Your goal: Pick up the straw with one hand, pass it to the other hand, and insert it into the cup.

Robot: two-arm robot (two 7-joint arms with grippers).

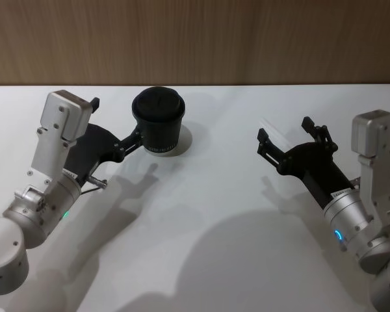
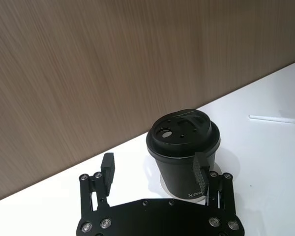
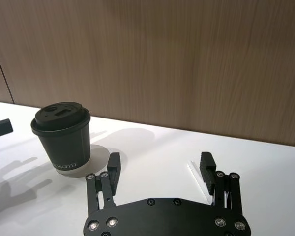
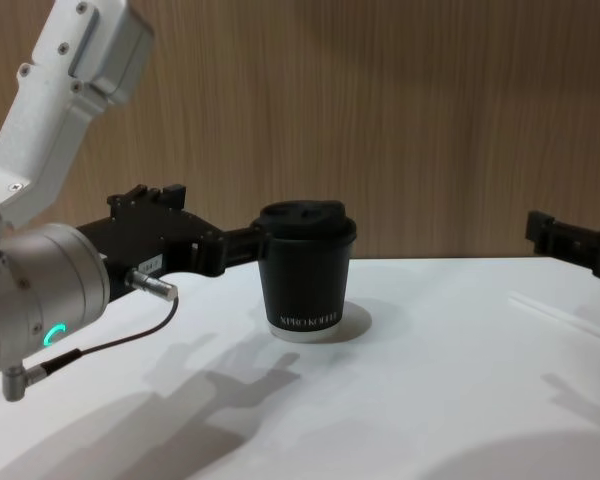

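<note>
Now right gripper (image 1: 285, 130) is hovering, jaws spread, w/ the straw (image 2: 278, 119) lying flat on the desk (image 1: 214, 214) between them, prob. ready for pinching. Left gripper (image 1: 117, 119), jaws spread too, is waiting w/ the cup (image 1: 158, 127) beside one jaw.

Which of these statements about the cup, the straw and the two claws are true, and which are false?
1. The black coffee cup has its domed lid on. True.
2. The right claw is shut on the white straw. False: it is open, and the straw lies on the white table.
3. The left claw is open beside the cup. True.
4. The cup lies tipped on its side. False: it stands upright.
</note>
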